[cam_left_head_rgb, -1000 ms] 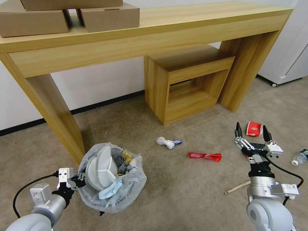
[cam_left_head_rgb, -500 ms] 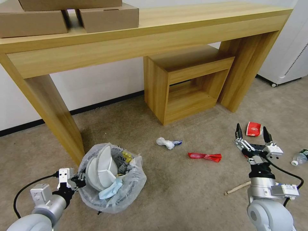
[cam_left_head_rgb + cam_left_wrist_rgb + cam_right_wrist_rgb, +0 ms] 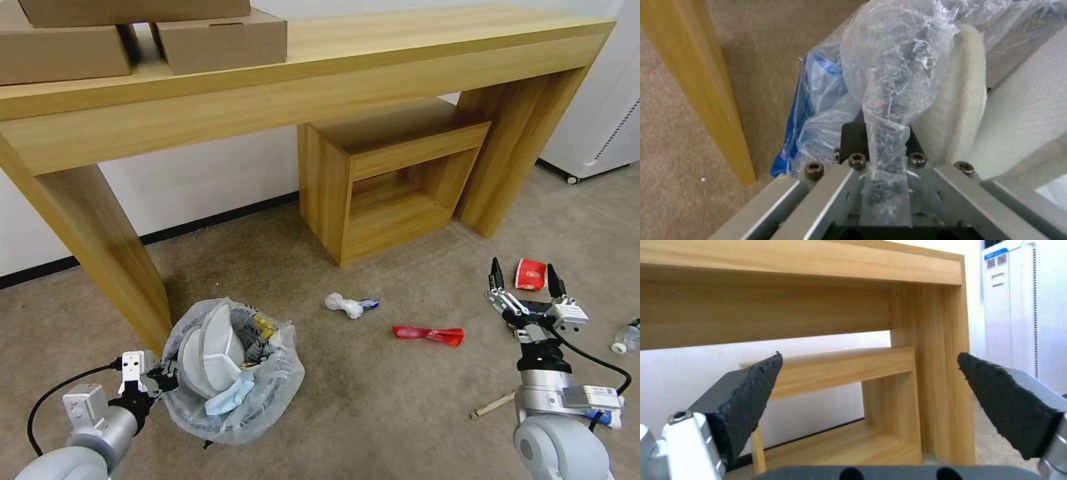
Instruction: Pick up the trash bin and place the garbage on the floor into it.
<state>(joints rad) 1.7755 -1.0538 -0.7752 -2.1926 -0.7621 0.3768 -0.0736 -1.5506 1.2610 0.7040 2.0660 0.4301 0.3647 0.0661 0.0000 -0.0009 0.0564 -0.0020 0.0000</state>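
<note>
Nearest, on the left, the left gripper [image 3: 155, 380] pinches the bag-covered rim of the trash bin [image 3: 267, 400], its jaws pressed together on the crinkly plastic; the left wrist view shows a twist of that plastic [image 3: 889, 110] running straight down between them. The bin sits beside the near left leg of the wooden table [image 3: 400, 60], and two white slippers [image 3: 210, 350] stand upright inside it with a pale blue mask [image 3: 230, 398] and some yellow scraps [image 3: 265, 327].

On the right, the right gripper [image 3: 525, 280] is held above the carpet [image 3: 373, 400] with its jaws spread wide and nothing between them; in the right wrist view its black fingertips [image 3: 753, 388] frame the table's right leg and the small shelf unit [image 3: 393, 180]. A wooden stick [image 3: 493, 404] lies on the floor just left of that arm, and a clear bottle [image 3: 627, 337] lies at the right edge.

A little farther, a red wrapper [image 3: 428, 333] lies flat between the bin and the right gripper. Beyond it to the left is a crumpled white paper [image 3: 343, 305] with a blue end. A red-white paper cup [image 3: 530, 275] lies on its side just past the right gripper's tips.

Farthest off, cardboard boxes [image 3: 220, 40] sit on the left of the tabletop.
</note>
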